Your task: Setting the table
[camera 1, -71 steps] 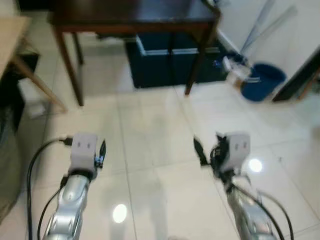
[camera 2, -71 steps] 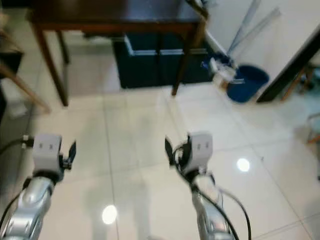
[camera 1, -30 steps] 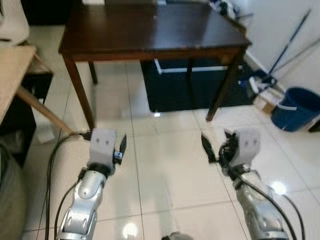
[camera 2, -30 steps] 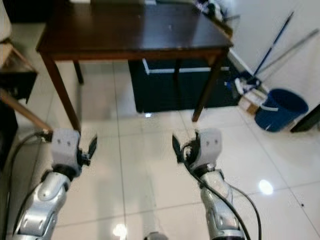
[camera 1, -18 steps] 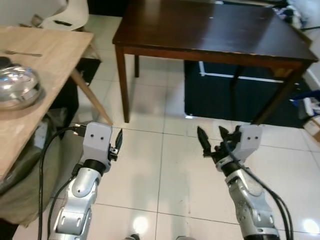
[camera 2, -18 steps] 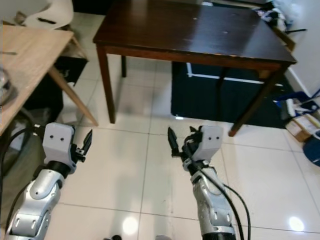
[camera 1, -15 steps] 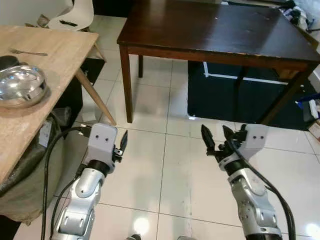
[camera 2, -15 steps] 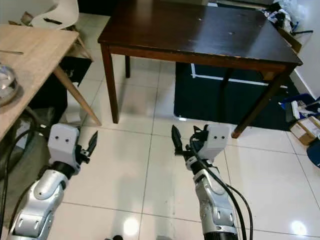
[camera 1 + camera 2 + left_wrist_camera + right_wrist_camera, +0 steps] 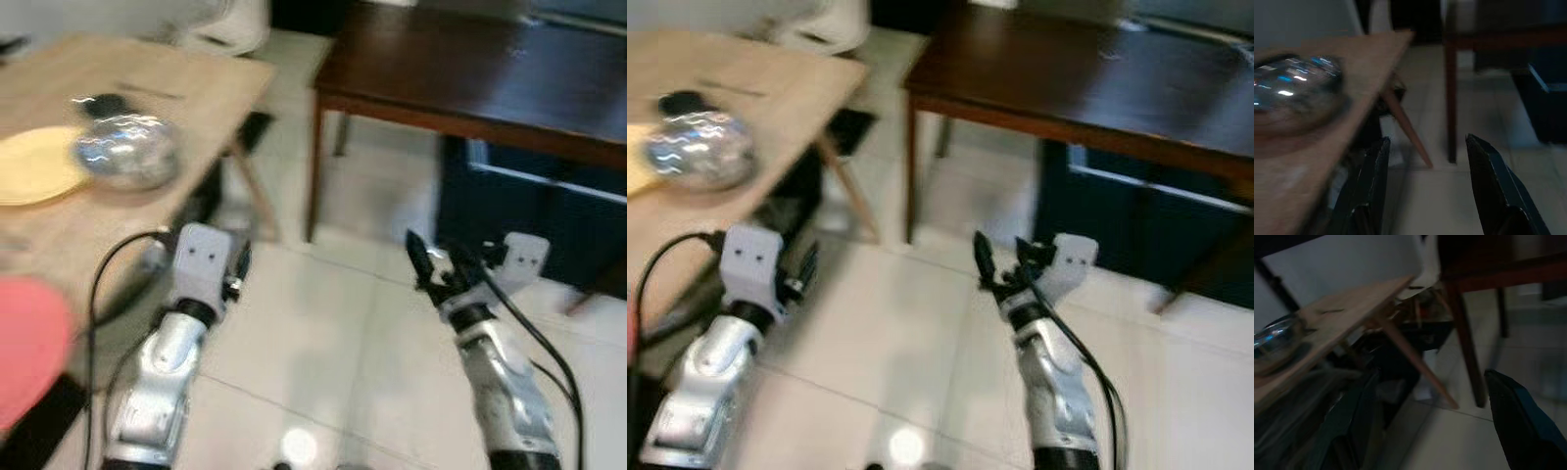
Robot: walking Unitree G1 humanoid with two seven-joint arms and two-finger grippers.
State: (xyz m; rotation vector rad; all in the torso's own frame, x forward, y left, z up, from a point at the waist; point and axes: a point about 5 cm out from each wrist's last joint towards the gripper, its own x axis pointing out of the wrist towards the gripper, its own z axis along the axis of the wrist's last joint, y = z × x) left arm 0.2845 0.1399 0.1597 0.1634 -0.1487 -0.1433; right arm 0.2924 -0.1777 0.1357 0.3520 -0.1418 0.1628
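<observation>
A light wooden table (image 9: 211, 93) stands to my left. On it sit a shiny steel bowl (image 9: 125, 150), a yellow plate (image 9: 34, 166) beside the bowl, and a small dark object (image 9: 103, 102) behind it. The bowl (image 9: 1295, 90) also appears blurred on the table edge in the left wrist view. My left gripper (image 9: 240, 269) hangs over the floor by the table's slanted leg, open and empty. My right gripper (image 9: 436, 259) is held out over the tiles at the same height, fingers (image 9: 1518, 421) spread with nothing between them.
A dark wooden table (image 9: 490, 69) stands ahead on the right, with a dark floor mat (image 9: 529, 206) under it. A white chair (image 9: 225, 29) is behind the light table. A blurred red shape (image 9: 24, 343) shows at the lower left. Pale floor tiles (image 9: 333, 323) lie between the tables.
The view has swung left and is blurred; the light table with bowl and plate now shows more fully. Both arms stay held out in front, fingers still apart.
</observation>
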